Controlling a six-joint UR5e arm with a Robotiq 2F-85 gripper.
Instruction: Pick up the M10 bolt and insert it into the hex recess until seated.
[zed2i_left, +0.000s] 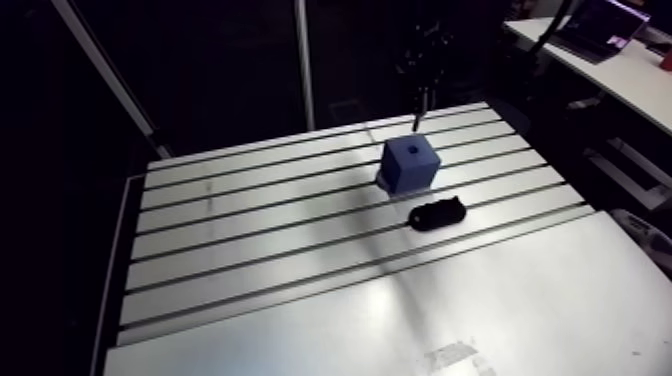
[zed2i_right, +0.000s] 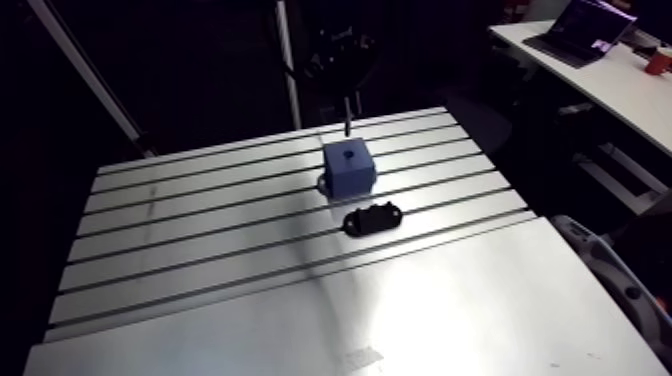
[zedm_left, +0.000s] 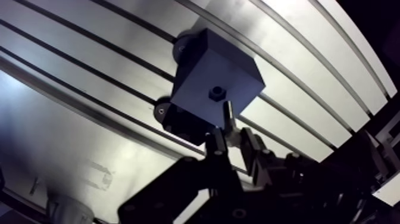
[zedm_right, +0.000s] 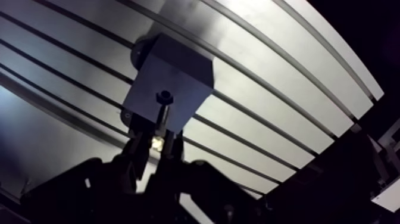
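The hand is clamped on the M10 bolt, upright just above the hex recess of the blue block. A black part lies near the block.

Dim all round, near black across the upper left of the arm view. Hard white glare from overhead on the slotted silver aluminium table, strongest at lower centre and lower right. In the wrist view, straight slots bowed into curves. Black two-finger gripper in near silhouette against bright, washed-out metal.
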